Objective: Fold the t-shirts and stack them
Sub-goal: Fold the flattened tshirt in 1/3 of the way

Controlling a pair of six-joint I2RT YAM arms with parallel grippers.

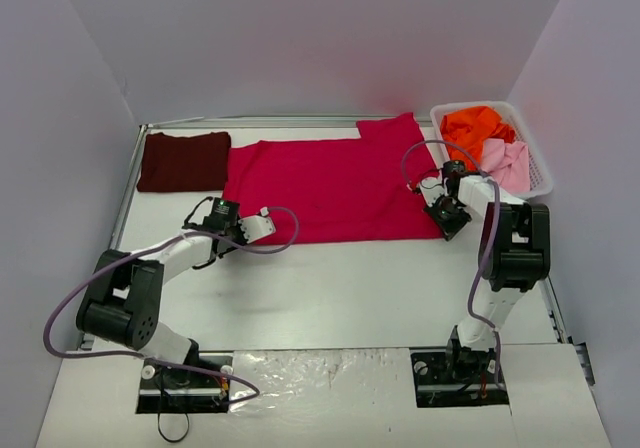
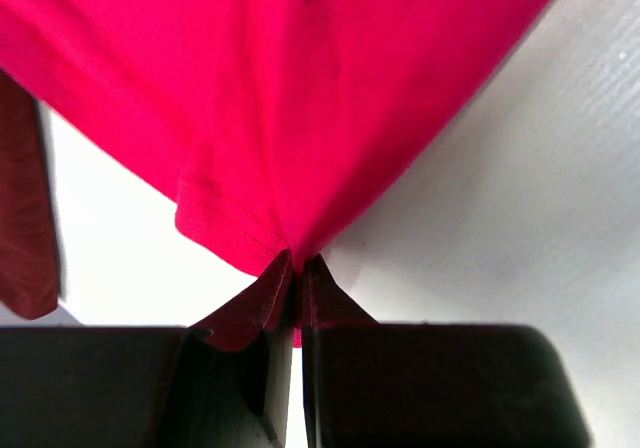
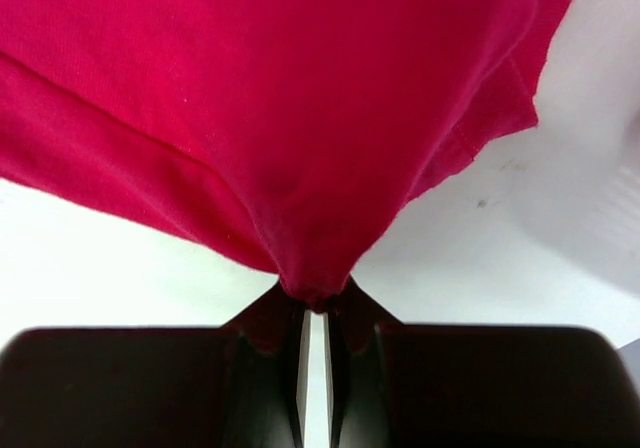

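T-shirts number four. One red t-shirt lies spread flat on the table toward 12 o'clock, and one maroon t-shirt sits folded at 10 o'clock. One orange t-shirt and one pink t-shirt are heaped in the single basket at 2 o'clock.

The left fingers are closed on the red t-shirt's near hem at its 8 o'clock corner. The right fingers are closed on a small bunch of the same hem at its 4 o'clock corner.

Both bites look thin, so I'd worry a quick lift pulls the cloth free on one side and the fold goes crooked. The sleeve sticking out at 1 o'clock could also drag or tuck under badly.
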